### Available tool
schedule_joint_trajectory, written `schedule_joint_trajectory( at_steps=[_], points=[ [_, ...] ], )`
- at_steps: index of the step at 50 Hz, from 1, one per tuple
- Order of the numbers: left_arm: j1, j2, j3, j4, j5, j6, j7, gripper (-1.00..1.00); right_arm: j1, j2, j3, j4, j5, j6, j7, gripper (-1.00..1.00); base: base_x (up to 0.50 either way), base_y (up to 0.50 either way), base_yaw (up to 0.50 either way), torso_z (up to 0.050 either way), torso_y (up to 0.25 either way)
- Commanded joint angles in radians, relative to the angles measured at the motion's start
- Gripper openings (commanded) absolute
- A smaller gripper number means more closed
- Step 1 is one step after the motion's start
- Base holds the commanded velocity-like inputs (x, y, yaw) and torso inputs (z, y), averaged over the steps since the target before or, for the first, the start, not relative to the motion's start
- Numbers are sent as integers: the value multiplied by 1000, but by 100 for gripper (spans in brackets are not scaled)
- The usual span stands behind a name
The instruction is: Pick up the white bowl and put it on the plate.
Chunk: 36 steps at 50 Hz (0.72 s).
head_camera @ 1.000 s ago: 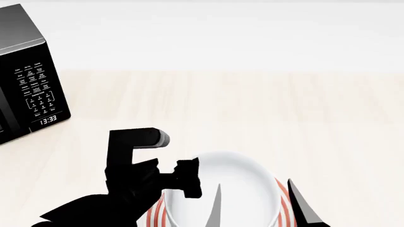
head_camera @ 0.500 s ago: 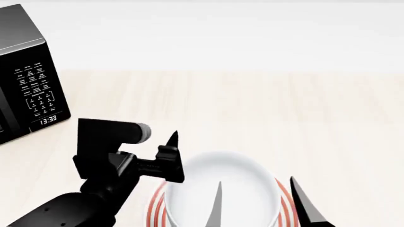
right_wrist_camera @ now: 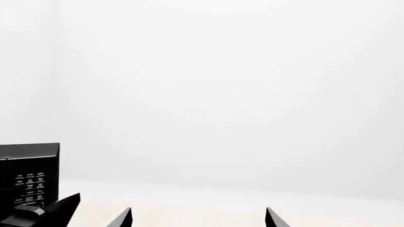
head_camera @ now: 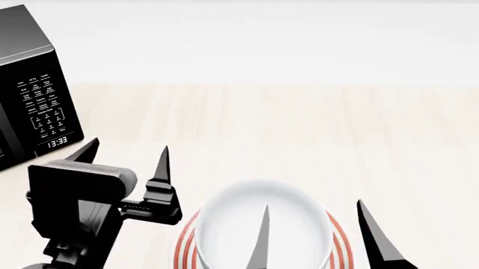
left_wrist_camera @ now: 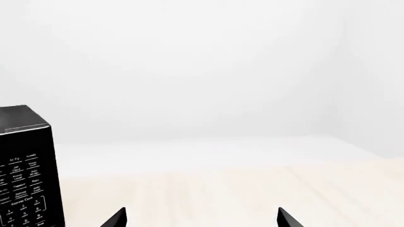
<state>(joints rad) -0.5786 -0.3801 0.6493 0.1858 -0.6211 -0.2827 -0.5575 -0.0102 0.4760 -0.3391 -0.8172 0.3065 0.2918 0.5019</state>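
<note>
The white bowl (head_camera: 228, 221) sits inside the red-ringed plate (head_camera: 185, 247) at the near edge of the head view; the rings show on both sides of it. My left gripper (head_camera: 129, 147) is open and empty, left of the bowl and clear of it, with its fingers pointing away over the counter. My right gripper (head_camera: 313, 206) is open and empty, its two fingers standing over the bowl's right half. Neither wrist view shows the bowl or plate; each shows only open fingertips, the left gripper (left_wrist_camera: 202, 213) and the right gripper (right_wrist_camera: 197, 213).
A black microwave (head_camera: 30, 95) stands at the far left of the light wooden counter (head_camera: 299, 129). It also shows in the left wrist view (left_wrist_camera: 25, 175) and the right wrist view (right_wrist_camera: 28, 176). A white wall lies behind.
My left gripper has drawn back from the bowl's left rim, moved left and turned its fingers away from me. The bowl stays on the plate. The right gripper barely moved.
</note>
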Motion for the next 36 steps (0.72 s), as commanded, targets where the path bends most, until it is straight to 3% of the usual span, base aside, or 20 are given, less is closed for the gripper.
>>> schedule_joint_trajectory(
  at_steps=[1, 25, 36],
  points=[
    [72, -68, 1, 123, 72, 41, -68, 100, 2, 16, 15, -66, 12, 29, 19, 100, 0, 0, 0, 0, 0],
    [260, -230, -1, 446, 179, 55, -218, 100, 32, 66, 16, -225, 50, 101, 85, 100, 0, 0, 0, 0, 0],
    [349, -271, -11, 507, 235, 91, -283, 100, 198, 310, -240, -229, 138, -24, 378, 100, 0, 0, 0, 0, 0]
  ],
)
